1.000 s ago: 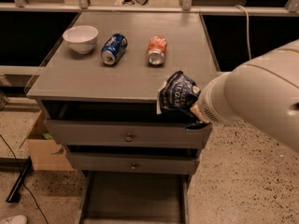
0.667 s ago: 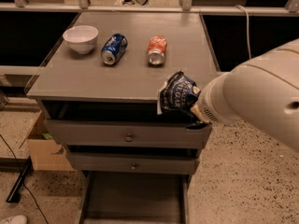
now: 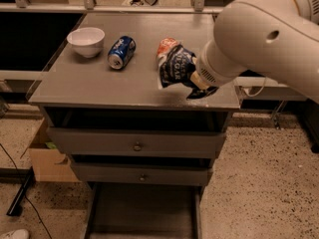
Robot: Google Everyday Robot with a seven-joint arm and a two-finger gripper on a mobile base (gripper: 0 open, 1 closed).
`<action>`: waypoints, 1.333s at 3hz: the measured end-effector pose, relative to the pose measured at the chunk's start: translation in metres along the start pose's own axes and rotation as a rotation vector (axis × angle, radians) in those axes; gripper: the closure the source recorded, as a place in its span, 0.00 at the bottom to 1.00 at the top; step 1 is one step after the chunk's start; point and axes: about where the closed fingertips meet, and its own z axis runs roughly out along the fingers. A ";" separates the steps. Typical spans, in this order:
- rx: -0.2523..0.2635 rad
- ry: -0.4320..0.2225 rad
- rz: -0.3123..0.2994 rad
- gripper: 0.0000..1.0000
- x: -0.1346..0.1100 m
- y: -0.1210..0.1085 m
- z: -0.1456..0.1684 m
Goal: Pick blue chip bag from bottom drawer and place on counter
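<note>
The blue chip bag (image 3: 176, 66), dark navy foil with white lettering, hangs crumpled over the right part of the grey counter (image 3: 94, 86), near its front edge. My gripper (image 3: 198, 83) is shut on the bag's right side; the big white arm (image 3: 259, 34) hides most of it, and one tan finger (image 3: 203, 92) shows beside the bag. The bottom drawer (image 3: 144, 210) is pulled out at floor level and its tray looks bare.
On the counter stand a white bowl (image 3: 86, 40), a blue soda can (image 3: 121, 52) lying on its side, and an orange can (image 3: 167, 45) partly behind the bag. Two upper drawers with knobs (image 3: 137, 146) are slightly open. A cardboard box (image 3: 47, 156) sits left of the cabinet.
The arm has lifted the bag from in front of the cabinet's top edge up and over the counter, to beside the orange can. The cans and bowl have not moved.
</note>
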 end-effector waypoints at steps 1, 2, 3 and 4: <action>-0.001 0.002 0.000 1.00 0.001 0.001 0.001; -0.020 0.032 0.028 1.00 0.011 -0.013 0.022; -0.039 0.093 0.083 1.00 0.026 -0.044 0.062; -0.039 0.093 0.083 1.00 0.026 -0.044 0.062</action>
